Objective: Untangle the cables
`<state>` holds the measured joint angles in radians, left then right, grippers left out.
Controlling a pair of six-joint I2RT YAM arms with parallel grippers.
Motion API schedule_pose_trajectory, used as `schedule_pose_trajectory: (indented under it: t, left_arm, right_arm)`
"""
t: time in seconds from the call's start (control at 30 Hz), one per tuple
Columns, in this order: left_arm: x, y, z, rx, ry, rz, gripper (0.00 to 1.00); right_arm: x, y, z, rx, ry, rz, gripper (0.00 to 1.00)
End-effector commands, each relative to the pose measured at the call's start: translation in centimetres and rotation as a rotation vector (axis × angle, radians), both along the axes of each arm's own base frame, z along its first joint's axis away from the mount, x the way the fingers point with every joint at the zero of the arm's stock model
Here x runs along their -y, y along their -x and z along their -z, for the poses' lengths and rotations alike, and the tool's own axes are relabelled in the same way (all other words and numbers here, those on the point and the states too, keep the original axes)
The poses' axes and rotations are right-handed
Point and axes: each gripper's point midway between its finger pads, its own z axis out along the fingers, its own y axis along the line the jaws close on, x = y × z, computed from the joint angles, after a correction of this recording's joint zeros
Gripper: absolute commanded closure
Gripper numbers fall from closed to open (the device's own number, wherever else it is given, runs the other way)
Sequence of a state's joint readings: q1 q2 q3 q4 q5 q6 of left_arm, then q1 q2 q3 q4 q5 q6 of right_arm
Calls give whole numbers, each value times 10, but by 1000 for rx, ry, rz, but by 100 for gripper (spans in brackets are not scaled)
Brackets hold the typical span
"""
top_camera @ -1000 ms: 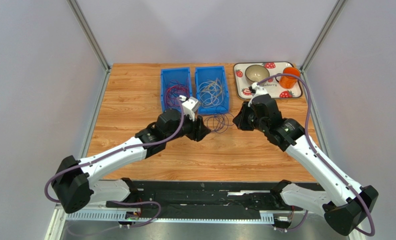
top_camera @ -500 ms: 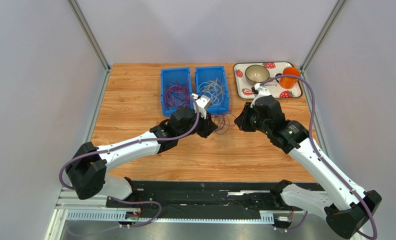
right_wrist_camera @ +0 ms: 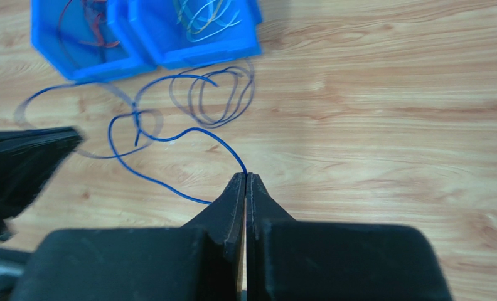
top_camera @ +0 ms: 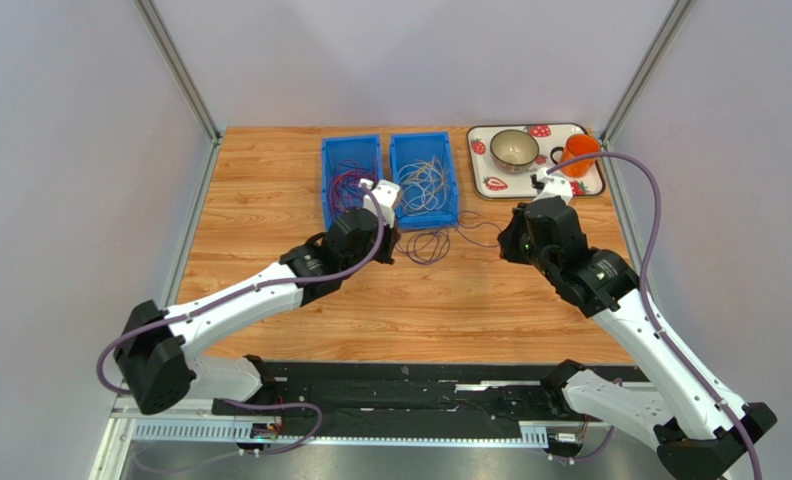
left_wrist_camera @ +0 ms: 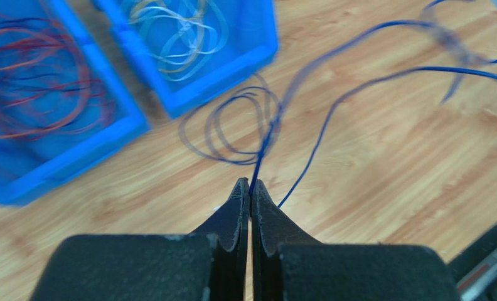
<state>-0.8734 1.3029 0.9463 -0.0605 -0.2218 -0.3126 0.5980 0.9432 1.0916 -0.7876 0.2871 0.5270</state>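
A dark blue cable [top_camera: 432, 240] lies on the wooden table in front of the blue bins, a few loose loops [right_wrist_camera: 223, 94] in its middle. My left gripper [left_wrist_camera: 250, 183] is shut on one strand of it [left_wrist_camera: 320, 128], left of the loops [top_camera: 386, 244]. My right gripper [right_wrist_camera: 245, 177] is shut on another stretch [right_wrist_camera: 188, 130], right of the loops [top_camera: 511, 244]. Dark red cables [top_camera: 348, 185] fill the left bin. White and pale cables [top_camera: 422, 180] fill the right bin.
Two blue bins [top_camera: 351, 148] [top_camera: 423, 140] stand side by side at the back centre. A strawberry-print tray [top_camera: 485, 185] at the back right carries a bowl [top_camera: 514, 148] and an orange cup [top_camera: 576, 155]. Metal frame posts rise at both back corners.
My left gripper reached right to the blue cable, shut on it and drew back left. My right gripper pulled to the right, stretching the cable out between the two.
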Motion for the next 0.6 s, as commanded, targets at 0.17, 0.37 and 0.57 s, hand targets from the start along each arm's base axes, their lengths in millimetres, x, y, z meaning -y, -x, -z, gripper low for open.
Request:
schedule_pose_trajectory:
  t: [0.17, 0.37, 0.57]
  left_arm:
    - [-113, -12, -58, 96, -46, -304, 100]
    - [-123, -12, -76, 102, -19, -311, 100]
    - [-108, -20, -109, 141, 7, -260, 100]
  right_arm:
    - [51, -5, -7, 30, 45, 232, 100]
    - [30, -4, -5, 13, -11, 131, 100]
    - [-24, -3, -10, 19, -181, -101, 100]
